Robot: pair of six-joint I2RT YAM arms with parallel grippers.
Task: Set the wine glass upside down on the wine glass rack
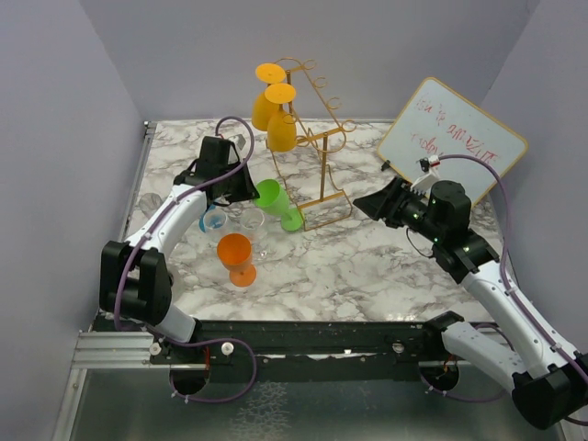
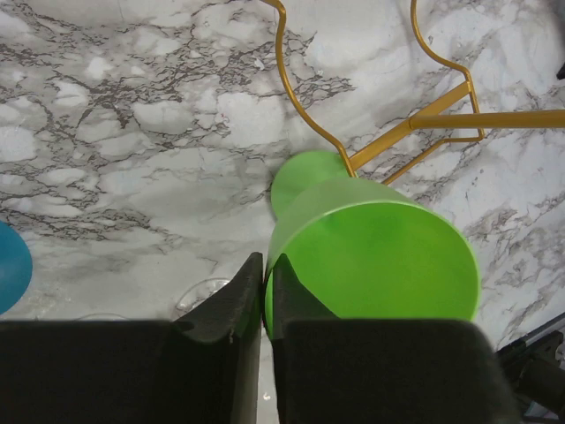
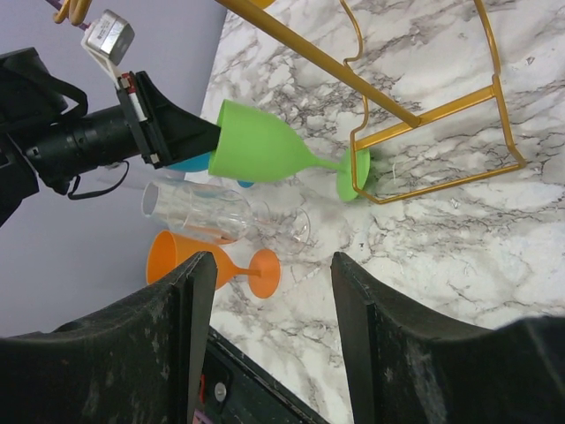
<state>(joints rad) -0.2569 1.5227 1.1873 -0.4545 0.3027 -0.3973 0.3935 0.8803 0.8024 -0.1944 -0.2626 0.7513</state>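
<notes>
As it tilts, the wine glass (image 3: 256,143) looks bright green.

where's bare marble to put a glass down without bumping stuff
Free: the front-right marble table, bordered by the orange glass, the base of the rack and the right gripper. Crowded: between the rack and the left arm, where the green glass in the left gripper, a blue glass and a clear glass bunch together.

Lilac walls (image 1: 55,119) enclose a marble-patterned table (image 1: 367,266); a whiteboard (image 1: 452,138) leans at right.
</notes>
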